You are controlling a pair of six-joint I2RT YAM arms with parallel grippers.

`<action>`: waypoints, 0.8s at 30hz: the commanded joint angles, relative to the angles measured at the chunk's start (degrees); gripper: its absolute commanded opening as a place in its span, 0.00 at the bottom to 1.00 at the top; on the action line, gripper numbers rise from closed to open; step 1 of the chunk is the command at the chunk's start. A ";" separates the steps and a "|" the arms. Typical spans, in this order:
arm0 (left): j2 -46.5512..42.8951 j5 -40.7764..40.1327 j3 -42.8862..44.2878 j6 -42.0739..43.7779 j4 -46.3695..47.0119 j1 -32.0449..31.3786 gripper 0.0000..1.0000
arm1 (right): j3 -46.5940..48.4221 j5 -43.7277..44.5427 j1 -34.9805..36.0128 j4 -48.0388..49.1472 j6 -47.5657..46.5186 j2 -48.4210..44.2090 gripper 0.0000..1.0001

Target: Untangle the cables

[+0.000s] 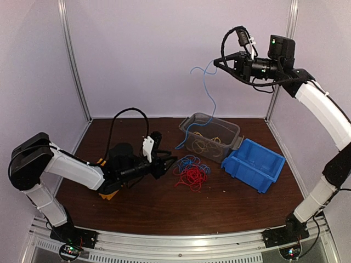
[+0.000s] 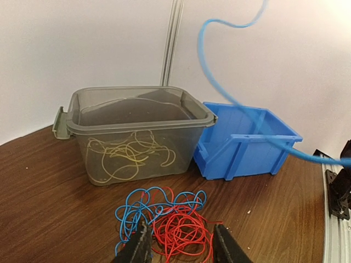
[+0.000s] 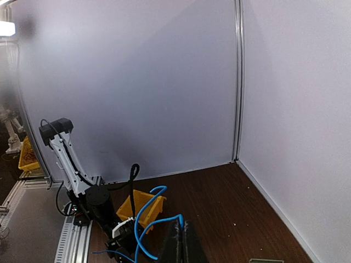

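brown wood worktop (image 1: 164,213) fills the lower half of the top view. the right arm (image 1: 323,109) climbs the right edge and bends toward the upper middle. the left arm (image 1: 71,170) lies low at the lower left. a clear grey tub (image 1: 227,129) sits near the centre, with loose yellow wires (image 2: 129,156) on its bottom. a blue bin (image 1: 255,164) stands just beside it, toward the lower right. a yellow bin (image 1: 109,193) shows only as a corner under the left arm.

the cables (image 1: 191,172), a heap of red and blue loops, lie on the worktop just below and left of the tub, apart from its wall. one blue cable (image 1: 205,87) hangs in a wavy line from the upper middle down past the tub's left corner; whether its lower end joins the heap cannot be told.

the right fingers (image 3: 182,241) are pressed together on this blue cable, high above the worktop. the left fingers (image 1: 169,164) are spread apart, low at the left edge of the heap. in the left wrist view red loops lie between them.
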 commanded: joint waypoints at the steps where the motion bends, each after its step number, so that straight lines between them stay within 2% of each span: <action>1: -3.85 -3.29 -0.47 2.89 -3.42 -0.25 0.39 | -1.65 5.40 -0.85 -11.03 -11.02 -5.32 0.00; 16: -7.93 -8.87 -0.62 5.69 -8.49 -0.21 0.41 | -8.94 9.34 -12.44 -12.55 -11.26 -12.88 0.00; 24: -9.87 -11.28 -1.48 7.13 -9.90 -0.16 0.41 | -12.73 9.86 -15.96 -12.92 -12.16 -15.25 0.00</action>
